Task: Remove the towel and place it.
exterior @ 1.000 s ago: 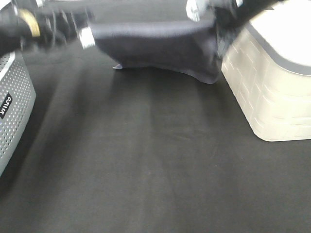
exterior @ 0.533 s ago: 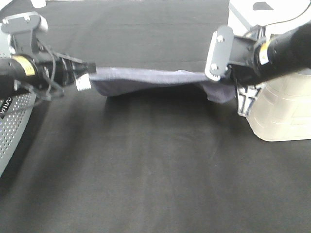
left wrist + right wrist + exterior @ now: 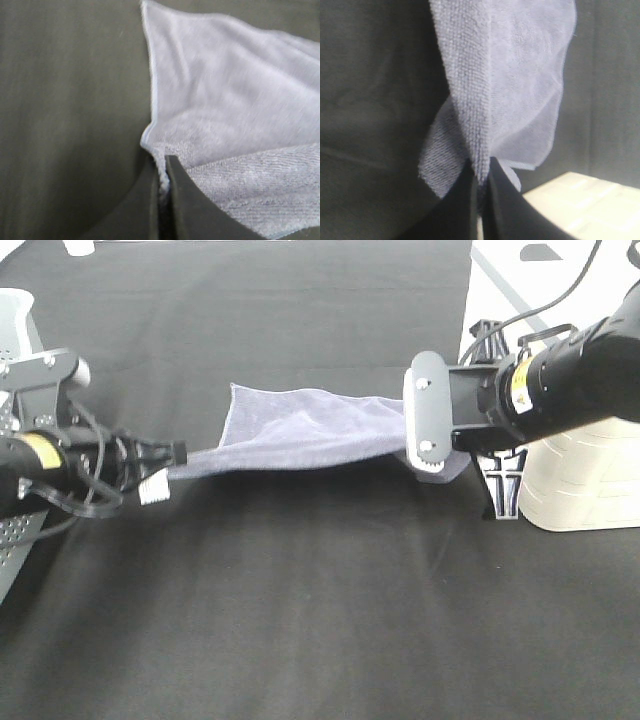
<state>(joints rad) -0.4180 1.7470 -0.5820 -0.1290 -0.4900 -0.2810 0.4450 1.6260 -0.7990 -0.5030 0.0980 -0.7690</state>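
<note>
The grey-lavender towel (image 3: pixel 300 428) is stretched between my two grippers, its near edge held off the black table and its far part lying on the cloth. My left gripper (image 3: pixel 172 462) is shut on the towel's left corner; the left wrist view shows the towel (image 3: pixel 225 105) pinched between the closed fingers (image 3: pixel 175 200). My right gripper (image 3: pixel 432 455) is shut on the towel's right corner, next to the cream bin (image 3: pixel 590 475). The right wrist view shows the towel (image 3: pixel 505 75) hanging from the closed fingers (image 3: pixel 497 200).
A grey perforated bin (image 3: pixel 22 530) stands at the left edge behind the left arm. The cream bin also shows in the right wrist view (image 3: pixel 580 205). The black tablecloth (image 3: pixel 320 610) covers the table towards the front.
Both grippers have come forward and down with the towel. The towel, first hanging bunched at the back, is now spread out and partly lying on the table.
</note>
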